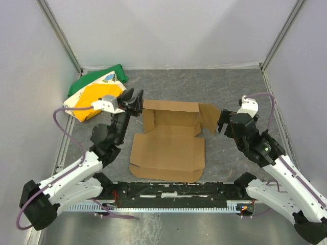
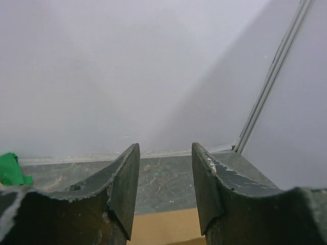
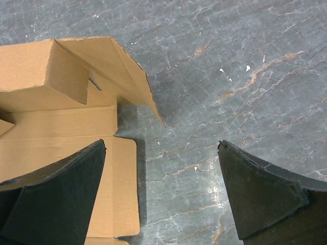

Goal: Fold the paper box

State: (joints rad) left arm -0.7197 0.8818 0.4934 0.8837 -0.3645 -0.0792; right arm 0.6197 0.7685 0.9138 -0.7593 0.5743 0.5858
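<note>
step: mid-fold, judged from the layout. The paper box (image 1: 168, 148) is only partly formed: base panel flat, far wall and right-hand flap (image 1: 208, 116) partly raised, near edge not yet folded up.
box location: middle of the table (image 1: 230, 81), between the two arms and close to their bases.
left claw (image 1: 134, 103): fingers apart with nothing between them. It sits at the box's far-left corner, aimed toward the back wall. Whether it touches the cardboard can't be told.
right claw (image 1: 220, 124): spread wide and empty, just beside the raised right flap. In the wrist view one finger (image 3: 56, 199) is over the box's right edge and the other is over bare table.
next move: probably needs one claw to pin or pinch a wall while the other pushes a side flap upright along its crease. Thin cardboard is likely to spring back, so the hold has to stay on.
hidden: the left wrist view shows mostly wall and only a sliver of cardboard, so the left corner's state is unclear. The box's left flap is partly behind the left arm in the top view.
hard to tell: crease lines and locking tabs are too faint to read.
other: cloth bundle (image 1: 97, 92) in the far-left corner, well apart from the box.
</note>
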